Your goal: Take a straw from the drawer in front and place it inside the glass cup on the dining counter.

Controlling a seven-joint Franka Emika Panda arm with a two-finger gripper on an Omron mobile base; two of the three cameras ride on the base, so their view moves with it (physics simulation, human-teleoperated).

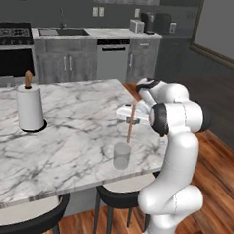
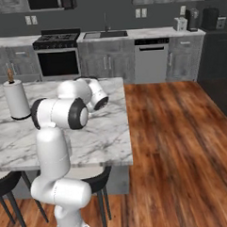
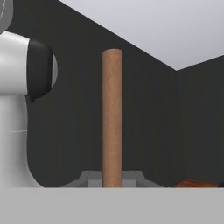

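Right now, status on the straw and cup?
Gripper shut on the straw. Straw upright, lower end just above the glass cup on the dining counter. Paper-towel roll well aside.

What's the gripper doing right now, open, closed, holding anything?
Gripper: closed on the thin brownish-orange straw, held upright above the small clear glass cup.

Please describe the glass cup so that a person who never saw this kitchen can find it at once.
On the white marble dining counter, look near the front edge beside the robot arm. The glass cup stands there, directly below the straw held by the gripper. It is clear and short, unlike the tall white paper-towel roll further left.
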